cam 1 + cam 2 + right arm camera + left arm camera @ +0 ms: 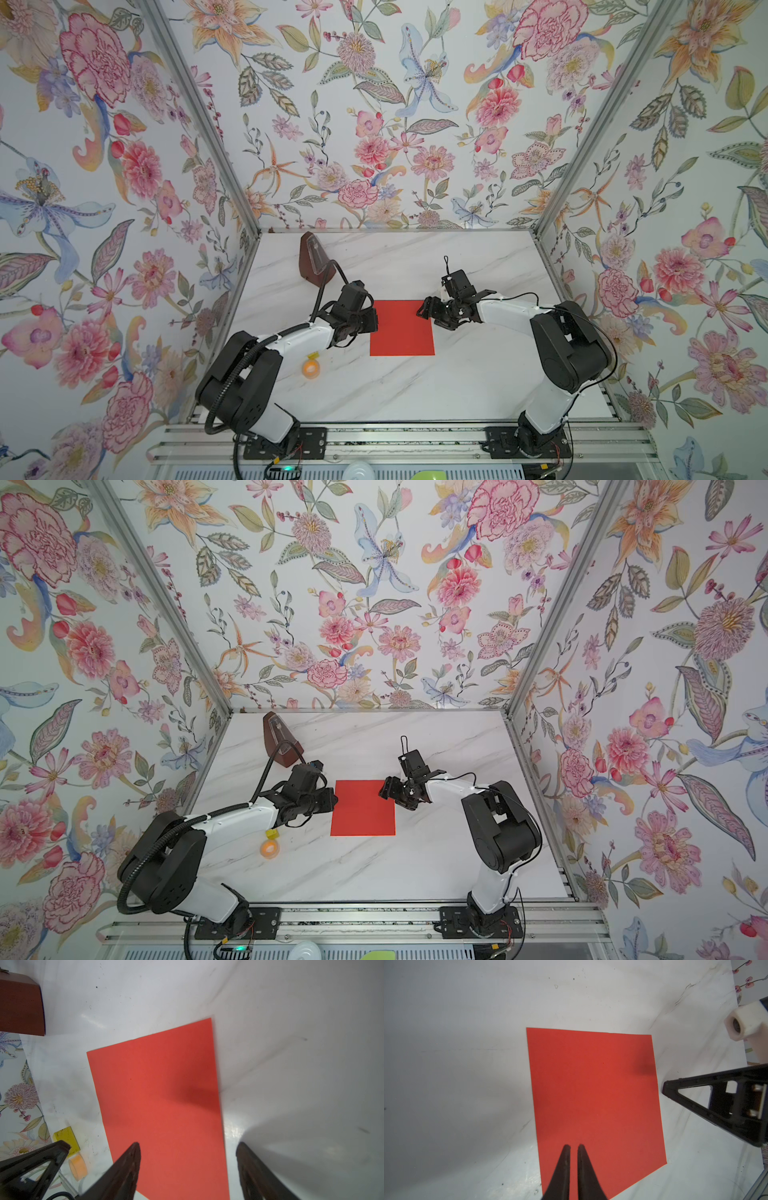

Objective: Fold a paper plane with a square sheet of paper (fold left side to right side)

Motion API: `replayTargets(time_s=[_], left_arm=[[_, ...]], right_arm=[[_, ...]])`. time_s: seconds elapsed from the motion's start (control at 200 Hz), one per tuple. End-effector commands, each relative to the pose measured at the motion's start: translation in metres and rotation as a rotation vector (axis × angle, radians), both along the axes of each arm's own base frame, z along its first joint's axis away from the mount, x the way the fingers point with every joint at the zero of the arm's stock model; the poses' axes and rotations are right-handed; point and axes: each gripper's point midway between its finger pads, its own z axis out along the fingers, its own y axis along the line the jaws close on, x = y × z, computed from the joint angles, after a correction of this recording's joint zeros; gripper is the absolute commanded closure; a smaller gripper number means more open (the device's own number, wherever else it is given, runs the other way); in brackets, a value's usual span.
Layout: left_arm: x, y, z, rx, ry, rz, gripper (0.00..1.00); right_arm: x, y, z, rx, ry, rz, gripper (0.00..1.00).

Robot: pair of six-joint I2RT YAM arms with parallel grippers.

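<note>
The square sheet of paper (402, 328) lies flat and unfolded in the middle of the marble table (457, 374); the left gripper (573, 1147) sits over its left edge with the fingers pressed together, and whether they pinch the sheet I cannot tell; the right gripper (188, 1145) hangs over the far right corner, fingers spread, one above the red sheet and one past its right edge; a brown metronome (316, 259) stands at the far left; a yellow block (312, 356) and a small orange roll (311, 368) lie beside the left arm.
</note>
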Motion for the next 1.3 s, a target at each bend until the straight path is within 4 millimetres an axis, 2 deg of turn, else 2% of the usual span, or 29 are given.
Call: replayTargets(time_s=[0.0, 0.055, 0.365, 0.6, 0.846, 1.071, 1.291], left_arm=[[0.002, 0.003, -0.014, 0.085, 0.024, 0.001, 0.96], [0.002, 0.001, -0.017, 0.093, 0.028, -0.006, 1.0], [0.001, -0.017, -0.03, 0.043, 0.067, -0.071, 1.0], [-0.004, -0.017, -0.044, 0.05, 0.121, -0.076, 1.0], [-0.01, -0.018, -0.058, 0.053, 0.17, -0.086, 1.0], [-0.014, -0.015, -0.067, 0.062, 0.2, -0.066, 1.0], [-0.017, -0.015, -0.074, 0.054, 0.224, -0.058, 1.0]], right_arm=[[-0.012, -0.007, -0.004, -0.02, 0.043, 0.011, 0.25], [-0.013, -0.008, -0.004, -0.023, 0.049, 0.012, 0.25], [-0.007, 0.001, -0.009, 0.014, 0.075, 0.042, 0.25], [0.002, -0.003, -0.019, 0.02, 0.1, 0.028, 0.26], [-0.012, 0.004, -0.025, 0.076, 0.152, 0.054, 0.26], [-0.023, 0.025, -0.015, 0.249, 0.17, 0.052, 0.26], [-0.04, 0.036, -0.011, 0.335, 0.184, 0.024, 0.24]])
